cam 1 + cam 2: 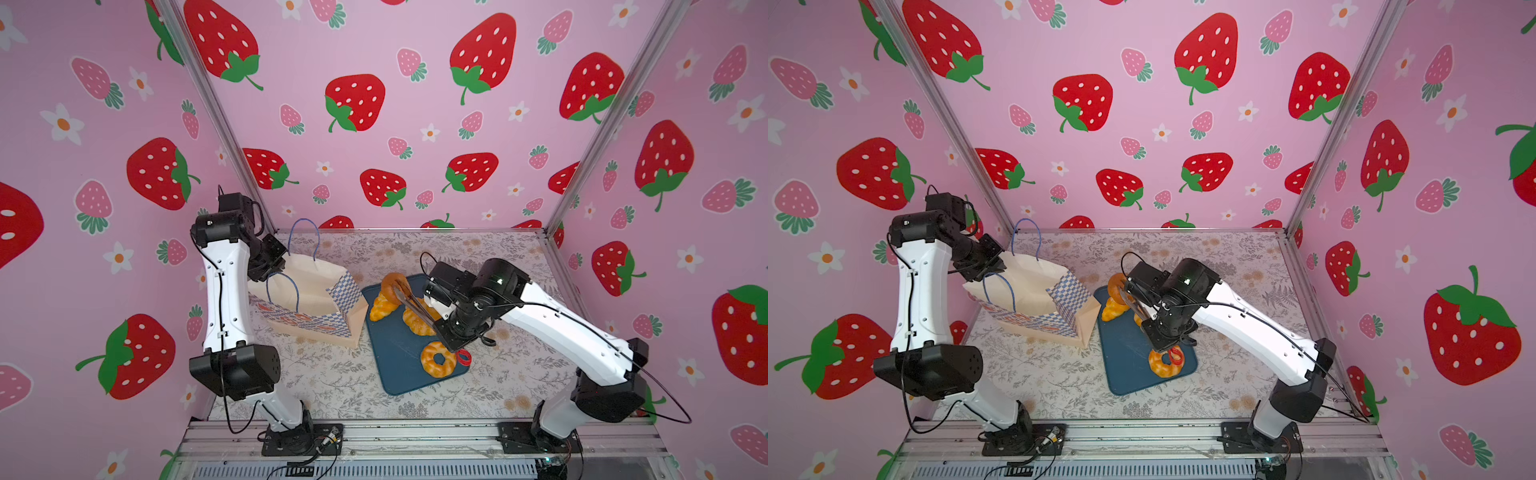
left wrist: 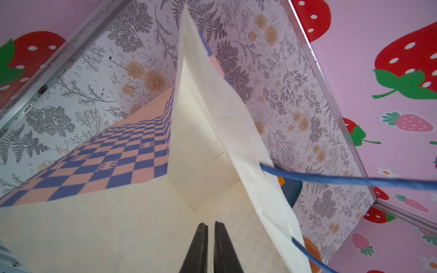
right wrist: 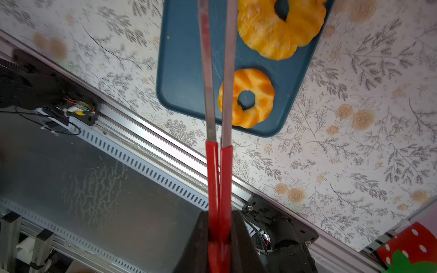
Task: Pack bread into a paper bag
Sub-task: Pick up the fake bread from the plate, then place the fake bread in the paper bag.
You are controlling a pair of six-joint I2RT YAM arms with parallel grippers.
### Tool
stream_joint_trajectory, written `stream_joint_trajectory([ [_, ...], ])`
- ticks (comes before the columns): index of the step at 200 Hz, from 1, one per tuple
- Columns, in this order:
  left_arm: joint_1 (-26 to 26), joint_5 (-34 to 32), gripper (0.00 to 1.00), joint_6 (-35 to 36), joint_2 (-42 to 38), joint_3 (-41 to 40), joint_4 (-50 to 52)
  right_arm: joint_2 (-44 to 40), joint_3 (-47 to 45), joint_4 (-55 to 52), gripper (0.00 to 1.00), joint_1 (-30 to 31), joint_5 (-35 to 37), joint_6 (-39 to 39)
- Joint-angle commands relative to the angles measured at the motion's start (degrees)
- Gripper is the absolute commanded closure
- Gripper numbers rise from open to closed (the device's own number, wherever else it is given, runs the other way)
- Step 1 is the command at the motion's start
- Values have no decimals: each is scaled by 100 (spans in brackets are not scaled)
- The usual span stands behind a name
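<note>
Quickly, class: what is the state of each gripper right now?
The left gripper is shut on the rim of the paper bag.
The right gripper is shut on the red-handled tongs.

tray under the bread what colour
Dark blue tray, clearest in the right wrist view.

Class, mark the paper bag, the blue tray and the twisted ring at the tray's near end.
paper bag [image 1: 316,278]: a top view, cream inner wall
blue tray [image 1: 399,365]: a top view, bare floor
twisted ring [image 3: 262,89]: right wrist view, braided band
</note>
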State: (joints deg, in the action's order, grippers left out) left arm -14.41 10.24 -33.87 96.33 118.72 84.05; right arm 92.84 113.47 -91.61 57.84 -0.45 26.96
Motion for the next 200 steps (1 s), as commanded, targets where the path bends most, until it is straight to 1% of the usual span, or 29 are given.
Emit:
stream_joint_trajectory([
  [1,-18,106,87,20,-65,103,123,50,910,-670,100,-1,129,77],
  [25,-18,119,87,-6,-83,91,97,410,2049,-804,100,-1,-3,-29],
  [42,-22,163,87,-23,-71,75,67,672,2767,-819,100,7,-300,-111],
  [57,-18,166,87,-41,-71,59,42,855,3117,-690,100,3,-661,-173],
  [74,-22,170,87,-72,-73,22,-9,1013,3269,-506,100,8,-1148,-192],
  [92,-18,194,87,-107,-71,4,-71,1170,3376,-394,100,47,-1506,-234],
  [119,-19,168,87,-121,-28,89,-77,1387,3588,-377,100,154,-1754,-275],
  [148,-18,169,87,-138,-18,88,-133,1543,3611,-202,100,269,-2056,-287],
  [200,-9,258,87,-227,24,62,-244,1814,3788,-142,100,403,-2320,-384],
])
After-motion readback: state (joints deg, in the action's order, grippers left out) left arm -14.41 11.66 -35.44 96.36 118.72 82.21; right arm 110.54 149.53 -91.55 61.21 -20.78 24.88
